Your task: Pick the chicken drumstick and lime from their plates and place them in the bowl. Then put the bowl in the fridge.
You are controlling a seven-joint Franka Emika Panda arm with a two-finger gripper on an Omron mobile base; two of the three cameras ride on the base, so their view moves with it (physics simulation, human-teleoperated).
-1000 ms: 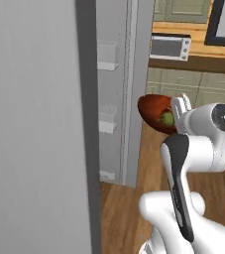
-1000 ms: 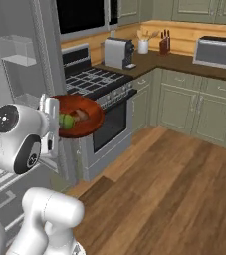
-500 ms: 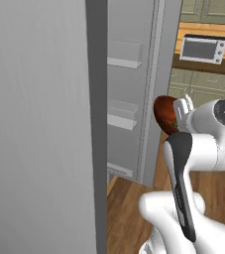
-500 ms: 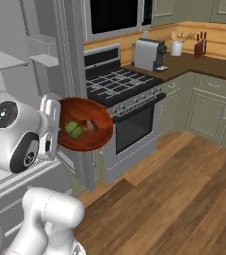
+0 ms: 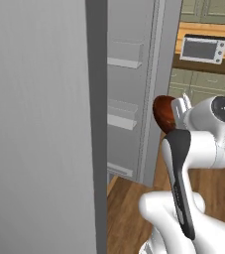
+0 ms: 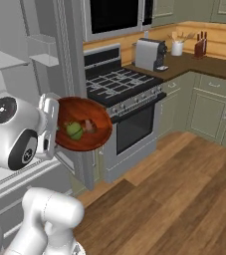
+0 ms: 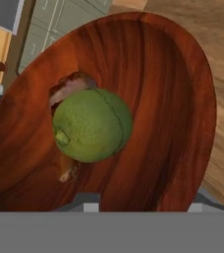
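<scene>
Right now I see the bowl (image 6: 83, 124) held up at my gripper (image 6: 52, 127) beside the open fridge (image 5: 44, 124), lime (image 7: 92, 125) and drumstick (image 7: 70, 87) inside; whether the jaws grip its rim, I cannot tell.

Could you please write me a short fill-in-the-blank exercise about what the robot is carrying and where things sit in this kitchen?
1. Inside the bowl lie the drumstick and the ____.
2. In the hand view, the lime lies partly over the ____.
3. The bowl is carried by the ____, off any counter.
4. In the right base view, the coffee machine stands on the counter to the right of the ____.

Missing words: lime; drumstick; hand; stove
</scene>
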